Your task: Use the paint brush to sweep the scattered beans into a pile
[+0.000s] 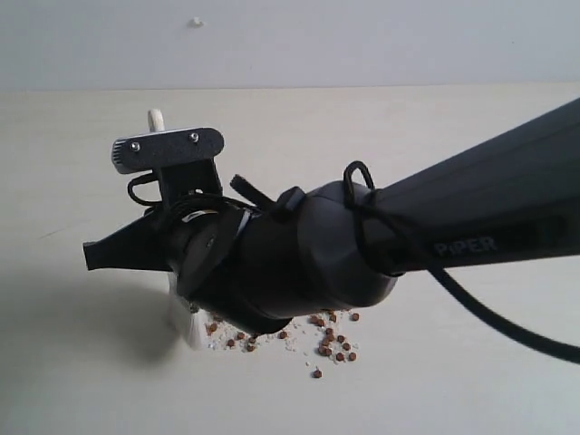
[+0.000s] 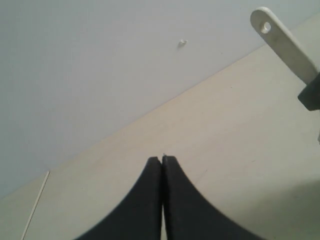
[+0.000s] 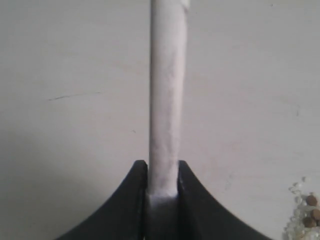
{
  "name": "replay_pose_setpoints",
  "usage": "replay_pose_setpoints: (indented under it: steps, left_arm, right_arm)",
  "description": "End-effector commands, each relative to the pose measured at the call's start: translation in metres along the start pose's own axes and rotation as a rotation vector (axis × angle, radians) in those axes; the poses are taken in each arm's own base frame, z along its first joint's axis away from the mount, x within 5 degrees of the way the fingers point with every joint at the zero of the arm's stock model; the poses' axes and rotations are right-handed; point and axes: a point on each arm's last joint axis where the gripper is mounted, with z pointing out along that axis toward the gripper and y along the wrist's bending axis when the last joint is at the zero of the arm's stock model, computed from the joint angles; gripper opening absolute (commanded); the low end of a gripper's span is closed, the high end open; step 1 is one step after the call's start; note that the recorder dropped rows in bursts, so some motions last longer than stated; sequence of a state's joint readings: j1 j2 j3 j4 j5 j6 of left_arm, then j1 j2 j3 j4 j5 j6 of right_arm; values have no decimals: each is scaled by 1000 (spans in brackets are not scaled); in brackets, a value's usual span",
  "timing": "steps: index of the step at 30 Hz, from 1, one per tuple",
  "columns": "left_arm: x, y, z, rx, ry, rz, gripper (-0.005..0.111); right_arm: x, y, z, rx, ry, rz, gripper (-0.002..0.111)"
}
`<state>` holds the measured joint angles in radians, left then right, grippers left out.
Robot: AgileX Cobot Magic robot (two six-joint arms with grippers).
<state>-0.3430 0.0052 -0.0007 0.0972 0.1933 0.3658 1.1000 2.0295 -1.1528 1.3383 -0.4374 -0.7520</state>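
The paint brush stands nearly upright. Its pale handle end (image 1: 156,120) shows above the right arm's wrist camera bracket, and its off-white bristles (image 1: 179,317) rest on the table at the left edge of the beans (image 1: 331,344). The beans are reddish-brown pellets mixed with whitish crumbs, partly hidden under the arm. My right gripper (image 1: 109,254) reaches across to the left and is shut on the brush handle (image 3: 167,100), with a few beans (image 3: 311,207) off to one side. My left gripper (image 2: 162,160) is shut and empty, above bare table, with the brush's holed handle end (image 2: 280,40) nearby.
The pale wooden table (image 1: 453,118) runs back to a grey wall (image 1: 362,36) that has a small white mark (image 1: 197,22). The black right arm (image 1: 453,227) and its cable (image 1: 507,326) span the middle of the exterior view. A thin seam (image 2: 35,207) crosses the table.
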Motion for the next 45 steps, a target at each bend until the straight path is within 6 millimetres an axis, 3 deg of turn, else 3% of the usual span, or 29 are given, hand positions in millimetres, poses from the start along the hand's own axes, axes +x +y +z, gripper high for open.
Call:
replay_pose_setpoints:
  steps: [1, 13, 25, 33, 45]
  left_arm:
    - [0, 0, 0, 5, -7, -3, 0]
    - [0, 0, 0, 5, -7, -3, 0]
    - [0, 0, 0, 5, -7, -3, 0]
    - [0, 0, 0, 5, -7, -3, 0]
    - [0, 0, 0, 5, -7, -3, 0]
  right_arm:
    - [3, 2, -1, -27, 2, 10, 0]
    - [16, 22, -10, -63, 12, 10, 0]
    - [48, -17, -12, 120, 22, -4, 0]
    - [45, -19, -13, 141, 5, 14, 0]
    - [26, -26, -27, 239, -56, -62, 0]
